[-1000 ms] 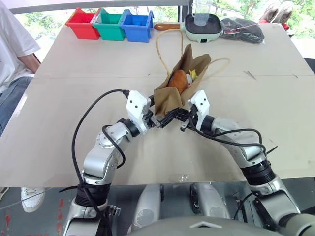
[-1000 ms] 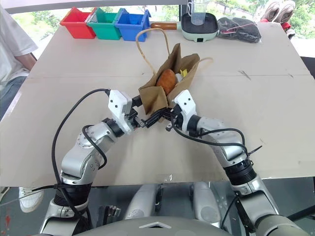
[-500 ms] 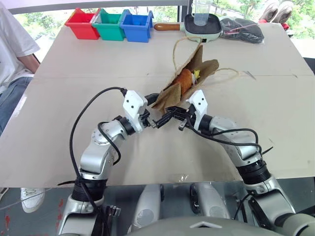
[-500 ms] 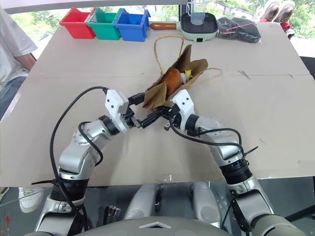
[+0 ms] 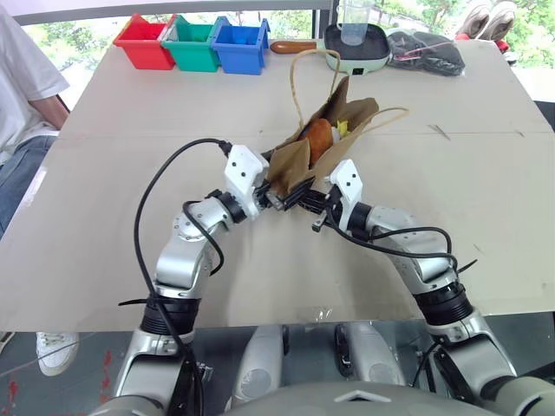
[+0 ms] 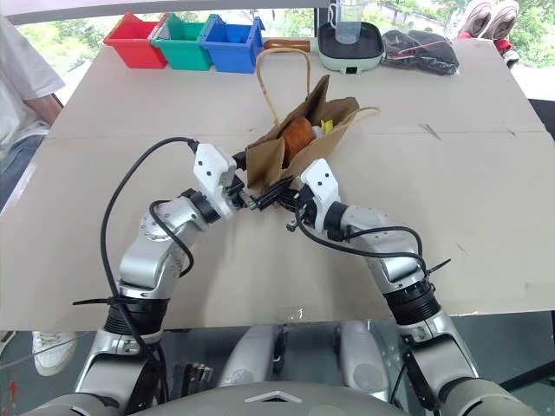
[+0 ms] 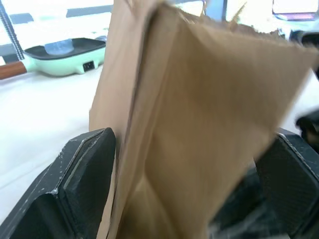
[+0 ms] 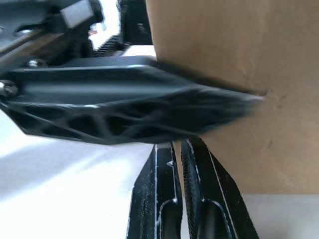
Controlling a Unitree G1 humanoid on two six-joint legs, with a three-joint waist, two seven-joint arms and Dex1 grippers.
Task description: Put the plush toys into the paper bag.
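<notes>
The brown paper bag [image 5: 350,115] lies tilted at the table's middle, with its mouth away from me and its loop handles standing up. The round brown plush toy [image 5: 318,139] shows in the mouth. A yellow and white bit of the rocket toy [image 5: 342,129] shows beside it. My left gripper [image 5: 285,193] is open, and its two fingers [image 7: 82,184] straddle the bag's folded base [image 7: 199,124], close against its sides. My right gripper [image 5: 305,196] is shut on the lower edge of that base, right beside the left one. Its shut fingers [image 8: 164,199] meet the paper [image 8: 224,74].
Red [image 5: 145,42], green [image 5: 194,43] and blue [image 5: 242,45] bins stand at the table's far left edge. A pale green electric pan [image 5: 356,45] and a dark bundle [image 5: 427,50] sit at the far right. A person [image 5: 22,95] sits at the table's left side.
The left gripper has moved forward from beside the bag until its fingers sit around the base. The bag swung to the right, then came partly back. The right gripper has stayed put.
</notes>
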